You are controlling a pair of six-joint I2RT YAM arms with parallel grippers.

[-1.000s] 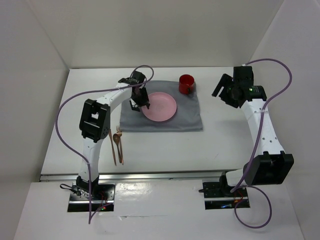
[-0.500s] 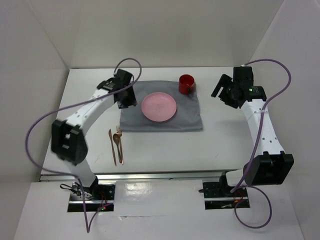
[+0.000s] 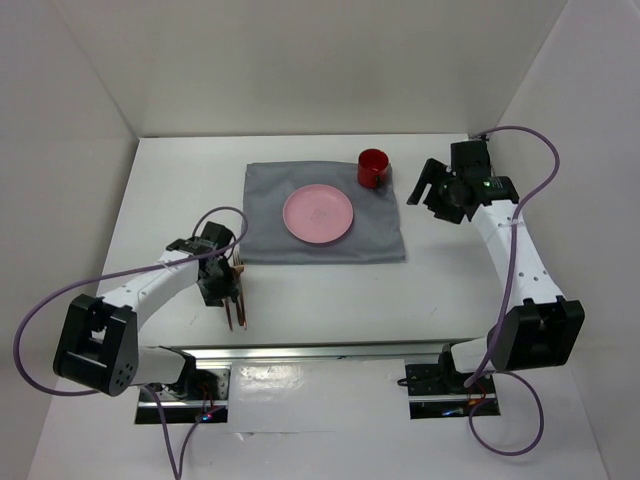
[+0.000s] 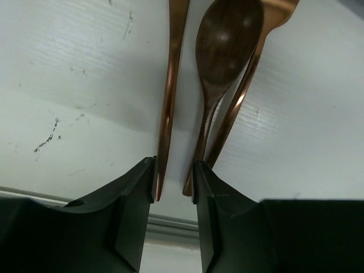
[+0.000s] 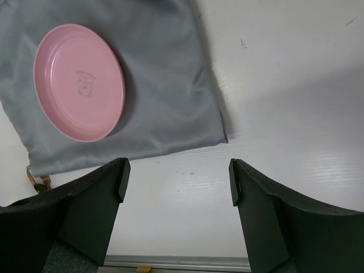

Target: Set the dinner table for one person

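Left hand, ajar, swung from plate to cutlery lying near-to-far on dinner table; right hand splayed.

Two arms, same build.

- The left arm has white tubular links joined by chunky black housings.
- The right arm has the same white links, with black blocks at elbow and wrist.
- A left purple cable hangs in a loose loop along the left side. A right purple cable arcs out at the far right.
- The bases are black plates at the near edge, with thin red wires showing.
- The left hand has two matte black fingers with flat inner faces and bevelled edges.
- The right hand is also black, with wedge-shaped fingers.
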